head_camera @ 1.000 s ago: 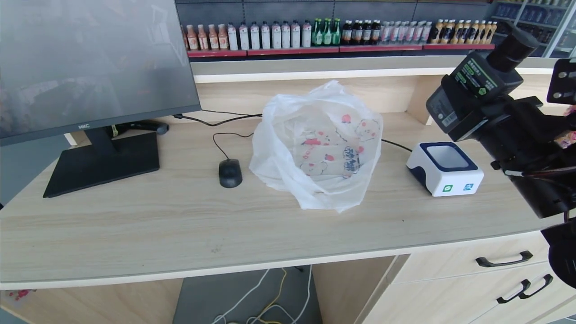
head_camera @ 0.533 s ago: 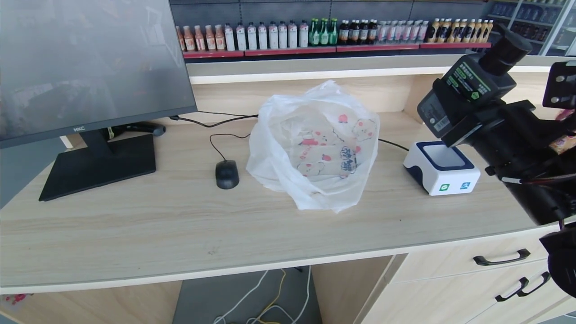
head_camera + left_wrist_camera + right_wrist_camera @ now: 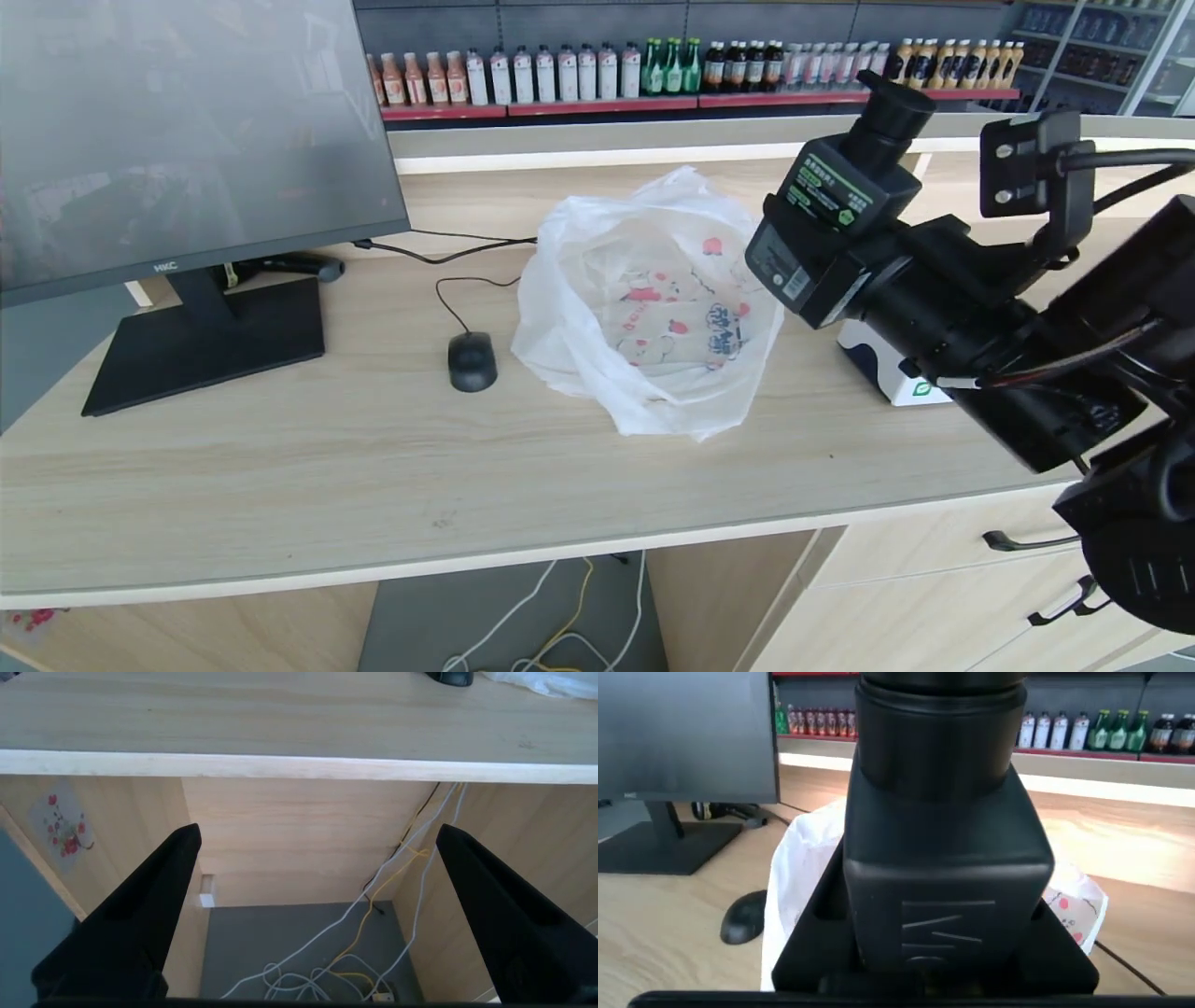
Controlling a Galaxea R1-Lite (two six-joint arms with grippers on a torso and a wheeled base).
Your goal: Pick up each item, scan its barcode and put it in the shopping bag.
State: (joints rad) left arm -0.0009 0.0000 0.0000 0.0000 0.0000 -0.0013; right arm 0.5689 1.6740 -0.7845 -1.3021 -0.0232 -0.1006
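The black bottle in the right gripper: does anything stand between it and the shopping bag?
Nothing visible does. The black bottle, held by the right gripper, hangs just beside the shopping bag, whose mouth is open. The scanner stands lower, under the arm.

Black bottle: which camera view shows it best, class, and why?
Head view: the black bottle shows cap, label and barcode, held in the right gripper. The right wrist view sees its embossed side close up; the left wrist view faces under the counter.
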